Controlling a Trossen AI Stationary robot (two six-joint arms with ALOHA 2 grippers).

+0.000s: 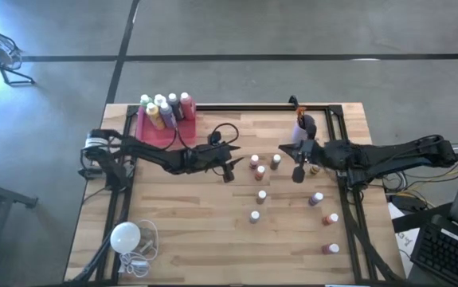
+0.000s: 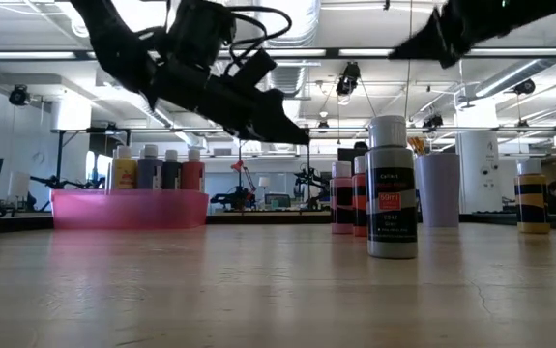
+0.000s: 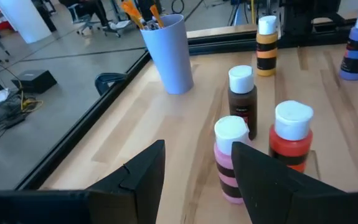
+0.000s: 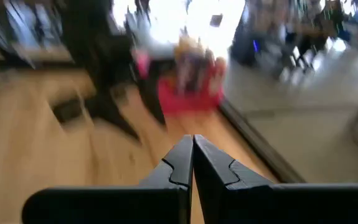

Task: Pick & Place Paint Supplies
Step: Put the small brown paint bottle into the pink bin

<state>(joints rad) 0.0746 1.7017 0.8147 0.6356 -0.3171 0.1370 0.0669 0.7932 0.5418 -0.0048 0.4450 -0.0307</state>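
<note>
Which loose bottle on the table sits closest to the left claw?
The pink-striped bottle, right before the open left claw; the red bottle and brown bottle stand farther.

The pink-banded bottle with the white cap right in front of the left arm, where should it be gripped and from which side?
Grip the pink-banded white-capped bottle at its narrow neck below the cap, coming from above: it stands upright, and the red bottle and brown bottle crowd it. The left gripper is open before it.

Right wrist view motion-blurred, pink tray (image 4: 190, 94) smeared, bottles in it indistinct, brush cup (image 1: 301, 125) partly hidden
</note>
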